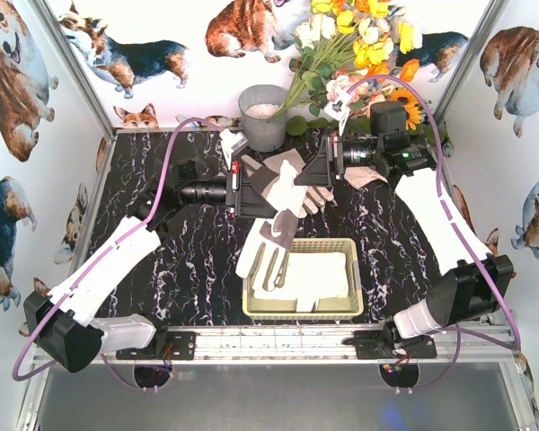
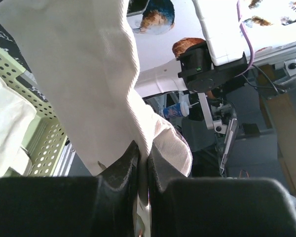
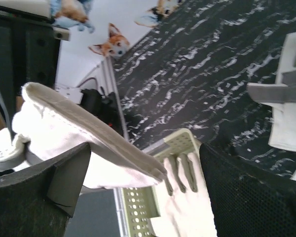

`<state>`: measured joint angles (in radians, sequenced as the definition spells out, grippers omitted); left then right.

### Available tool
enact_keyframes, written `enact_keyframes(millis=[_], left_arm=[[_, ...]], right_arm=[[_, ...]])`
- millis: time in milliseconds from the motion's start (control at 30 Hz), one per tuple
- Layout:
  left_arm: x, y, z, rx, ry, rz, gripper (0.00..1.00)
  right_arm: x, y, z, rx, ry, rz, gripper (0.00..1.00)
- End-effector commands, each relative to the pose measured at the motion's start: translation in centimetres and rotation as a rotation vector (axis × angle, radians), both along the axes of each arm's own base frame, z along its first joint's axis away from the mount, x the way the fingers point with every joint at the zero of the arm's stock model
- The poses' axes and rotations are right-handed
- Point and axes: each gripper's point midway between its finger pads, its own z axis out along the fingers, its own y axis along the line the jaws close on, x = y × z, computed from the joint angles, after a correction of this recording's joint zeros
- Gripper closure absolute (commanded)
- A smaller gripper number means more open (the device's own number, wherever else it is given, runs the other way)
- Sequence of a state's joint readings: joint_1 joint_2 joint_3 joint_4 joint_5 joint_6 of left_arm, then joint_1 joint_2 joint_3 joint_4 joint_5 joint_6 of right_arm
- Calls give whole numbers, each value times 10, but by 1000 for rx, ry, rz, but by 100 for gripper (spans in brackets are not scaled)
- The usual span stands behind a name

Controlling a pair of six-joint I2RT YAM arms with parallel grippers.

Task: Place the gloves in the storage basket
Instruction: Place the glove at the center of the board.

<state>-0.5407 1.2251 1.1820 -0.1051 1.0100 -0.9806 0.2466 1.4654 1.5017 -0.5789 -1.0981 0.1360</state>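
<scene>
My left gripper [image 1: 251,190] is shut on a white glove [image 1: 283,190] and holds it above the table, behind the basket. In the left wrist view the jaws [image 2: 143,153] pinch its white fabric [image 2: 89,74]. My right gripper [image 1: 316,171] is right beside that glove. Its jaws [image 3: 145,148] stand wide open. The cream storage basket [image 1: 301,312] holds white gloves [image 1: 319,274]. The held glove [image 1: 268,247] hangs above its far left corner. The basket also shows in both wrist views [image 2: 44,143] [image 3: 138,207].
A grey metal bucket [image 1: 264,117] stands at the back, with artificial flowers [image 1: 355,45] to its right. Another glove [image 1: 364,177] lies under the right arm, and one [image 3: 286,113] lies on the black marbled table. Corgi-print walls enclose the table.
</scene>
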Motion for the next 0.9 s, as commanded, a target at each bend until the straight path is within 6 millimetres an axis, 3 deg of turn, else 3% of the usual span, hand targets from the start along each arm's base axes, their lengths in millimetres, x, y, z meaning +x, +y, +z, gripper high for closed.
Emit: enact_keyframes(millis=[0, 233, 333, 400, 500, 533, 567, 600, 700, 800, 867], left_arm=[[-7, -3, 14, -50, -25, -50, 100], [-6, -7, 13, -63, -10, -79, 100], [-4, -9, 16, -78, -17, -87, 100], [0, -10, 17, -87, -24, -80, 100], [9, -11, 17, -94, -37, -38, 98], [13, -11, 16, -96, -40, -18, 94], [19, -9, 17, -101, -45, 16, 83], [24, -8, 19, -107, -56, 44, 69], [40, 4, 27, -116, -95, 140, 46], [58, 28, 41, -99, -160, 279, 38], [70, 44, 36, -15, -178, 371, 33]], right_arm=[[-19, 7, 44, 138, -35, 130, 7], [-35, 12, 57, 214, 43, 226, 8], [-43, 16, 57, 215, 81, 267, 14], [-46, 19, 58, 216, 94, 287, 29], [-44, 21, 60, 220, 121, 285, 66], [-43, 21, 60, 222, 128, 281, 82], [-40, 22, 61, 223, 134, 269, 98], [-37, 23, 61, 224, 140, 250, 100], [-29, 24, 60, 226, 141, 188, 100], [-21, 24, 58, 217, 137, 133, 100], [-17, 25, 56, 205, 133, 107, 100]])
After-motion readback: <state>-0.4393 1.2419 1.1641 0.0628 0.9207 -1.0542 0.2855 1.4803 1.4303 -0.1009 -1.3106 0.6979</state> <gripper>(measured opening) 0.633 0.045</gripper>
